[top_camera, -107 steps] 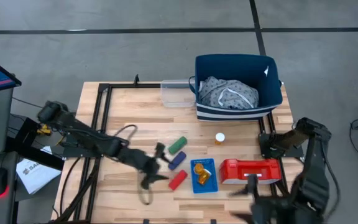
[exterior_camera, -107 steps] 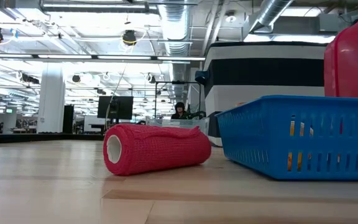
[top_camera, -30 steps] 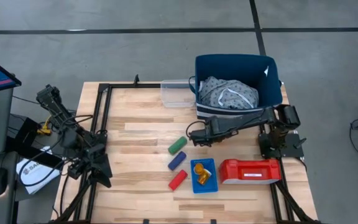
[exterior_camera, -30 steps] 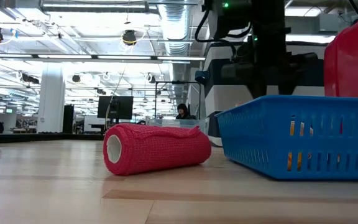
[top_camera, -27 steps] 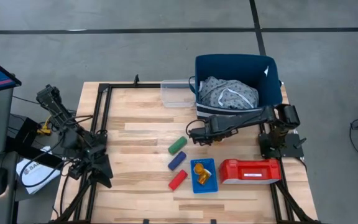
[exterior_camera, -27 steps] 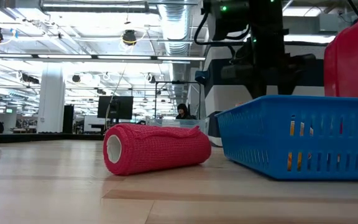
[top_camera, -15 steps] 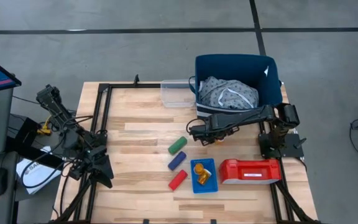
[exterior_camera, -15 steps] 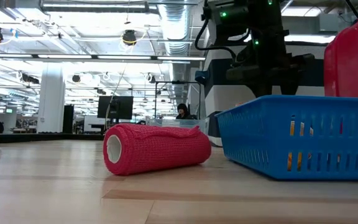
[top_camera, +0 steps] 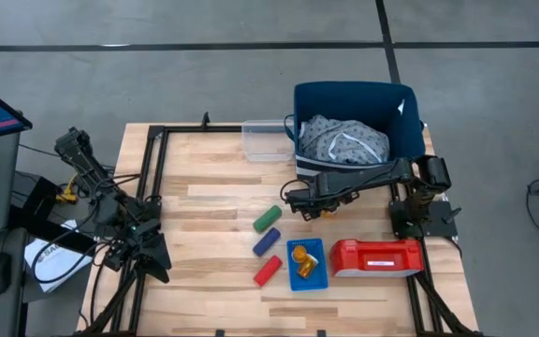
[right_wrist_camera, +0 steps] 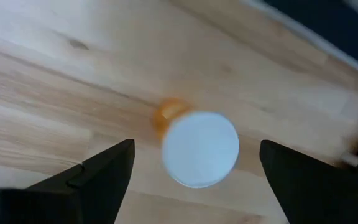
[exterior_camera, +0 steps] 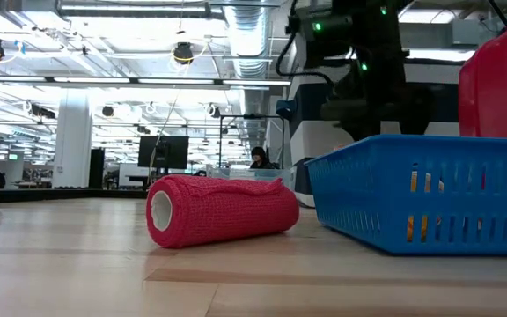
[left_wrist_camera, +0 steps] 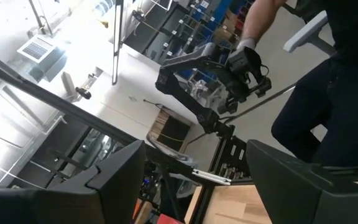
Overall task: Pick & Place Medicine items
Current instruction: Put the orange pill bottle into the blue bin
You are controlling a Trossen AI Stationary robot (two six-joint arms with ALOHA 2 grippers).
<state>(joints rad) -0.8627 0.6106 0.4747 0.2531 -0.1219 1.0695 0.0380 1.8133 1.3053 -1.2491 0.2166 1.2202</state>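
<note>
**Q:** Orange plastic under a white cap, what is it, and why is it centred so?

**A:** It is a pill bottle (right_wrist_camera: 194,144), standing upright on the wooden table (top_camera: 204,201). The right wrist view looks straight down on its cap, which sits between the right gripper (right_wrist_camera: 194,186)'s two dark fingers (right_wrist_camera: 107,171). These are spread wide on either side and touch nothing. Such framing suits a descent for a grasp from above.

**Q:** Where are the other bottles?

**A:** Orange shapes lie in the small blue basket (top_camera: 307,280), just beside the red case (top_camera: 376,256). How many bottles they make cannot be told. The basket appears to be the intended place, and the standing bottle is likely the last one outside it.

**Q:** And the coloured pieces?

**A:** Beside the basket, the red roll (exterior_camera: 218,210), blue block (top_camera: 267,241) and green block (top_camera: 268,219) form a front-to-back row. They are not medicine and lie untouched.

**Q:** Farther back?

**A:** A navy bin (top_camera: 410,122) holding grey cloth (top_camera: 344,140) stands at the far edge, next to a clear container (top_camera: 265,140).

**Q:** The left arm?

**A:** It waits folded over the table's left edge. The left gripper (left_wrist_camera: 194,180) faces the room, fingers apart, holding nothing.
</note>
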